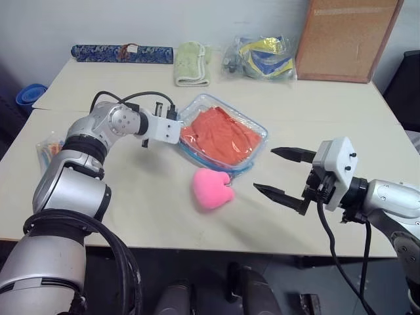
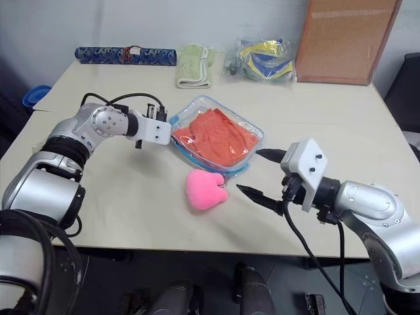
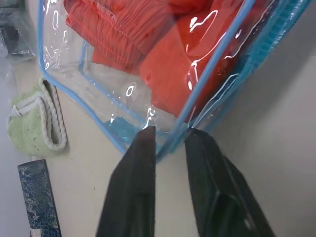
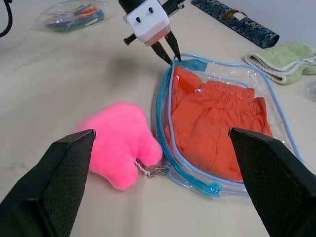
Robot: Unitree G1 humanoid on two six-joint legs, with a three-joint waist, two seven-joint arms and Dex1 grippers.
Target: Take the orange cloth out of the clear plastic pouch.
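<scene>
Head eyes overlook table [image 1: 275, 118]; wrists closer.

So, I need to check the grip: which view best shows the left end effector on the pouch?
The left wrist view: its fingers are closing on the clear plastic pouch edge. The right wrist view shows it smaller; the eye views hide the fingertips.

The orange cloth [image 4: 217, 123] is seen inside the clear plastic pouch [image 4: 276, 106] (pink heart plush [image 4: 118, 143] touching it). The pouch's corner is between the left gripper's closing fingers.
</scene>
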